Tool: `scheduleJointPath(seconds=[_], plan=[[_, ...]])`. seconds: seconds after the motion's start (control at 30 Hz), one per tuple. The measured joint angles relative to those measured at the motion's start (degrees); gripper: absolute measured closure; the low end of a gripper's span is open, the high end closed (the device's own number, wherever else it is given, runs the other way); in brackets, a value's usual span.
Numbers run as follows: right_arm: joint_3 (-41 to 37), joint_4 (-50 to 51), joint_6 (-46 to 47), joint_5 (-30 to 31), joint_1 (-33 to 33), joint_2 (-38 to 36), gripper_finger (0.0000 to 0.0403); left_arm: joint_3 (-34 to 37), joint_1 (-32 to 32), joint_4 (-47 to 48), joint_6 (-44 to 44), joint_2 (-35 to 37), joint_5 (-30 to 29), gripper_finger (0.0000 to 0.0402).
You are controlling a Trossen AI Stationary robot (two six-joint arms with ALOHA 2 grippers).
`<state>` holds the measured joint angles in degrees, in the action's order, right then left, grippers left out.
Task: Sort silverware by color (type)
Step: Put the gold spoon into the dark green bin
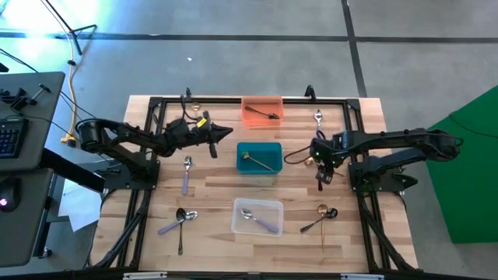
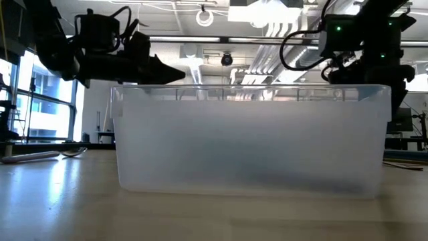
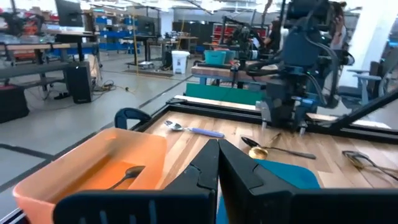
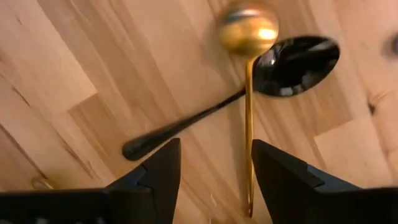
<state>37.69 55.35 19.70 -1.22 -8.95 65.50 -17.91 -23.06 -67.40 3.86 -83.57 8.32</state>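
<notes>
Gold spoon (image 4: 249,74) crosses black spoon (image 4: 249,87) beneath right gripper (image 4: 214,177)

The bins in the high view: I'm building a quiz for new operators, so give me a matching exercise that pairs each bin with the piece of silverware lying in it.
Column A
1. orange bin
2. teal bin
3. clear bin

Column B
a. gold spoon
b. silver spoon with a lilac handle
c. black spoon

Pairs: 1-c, 2-a, 3-b
</notes>
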Motion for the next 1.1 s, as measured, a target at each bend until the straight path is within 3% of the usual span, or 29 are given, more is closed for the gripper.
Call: scheduleJointPath(seconds=[0.27, 0.57, 0.87, 1.1], plan=[[0.03, -0.41, 0.89, 2.5, -2.49, 2.67, 0.0253, 0.0, -0.22, 0.09, -1.3, 0.0, -0.03, 0.0402], [0.04, -1.22, -1.08, 0.99, -5.05, 11.72, 0.0245, 0.0, -2.59, 0.33, -3.02, 0.0, 0.3, 0.0402], [0.04, -1.61, -2.86, -0.67, -5.97, 17.86, 0.0245, 0.0, -6.33, 0.55, -2.63, 0.0, 7.8, 0.0402], [0.37, -1.88, -3.76, -1.28, -6.0, 20.72, 0.0246, 0.0, -7.81, 0.6, -1.56, 0.0, 10.17, 0.0402]])
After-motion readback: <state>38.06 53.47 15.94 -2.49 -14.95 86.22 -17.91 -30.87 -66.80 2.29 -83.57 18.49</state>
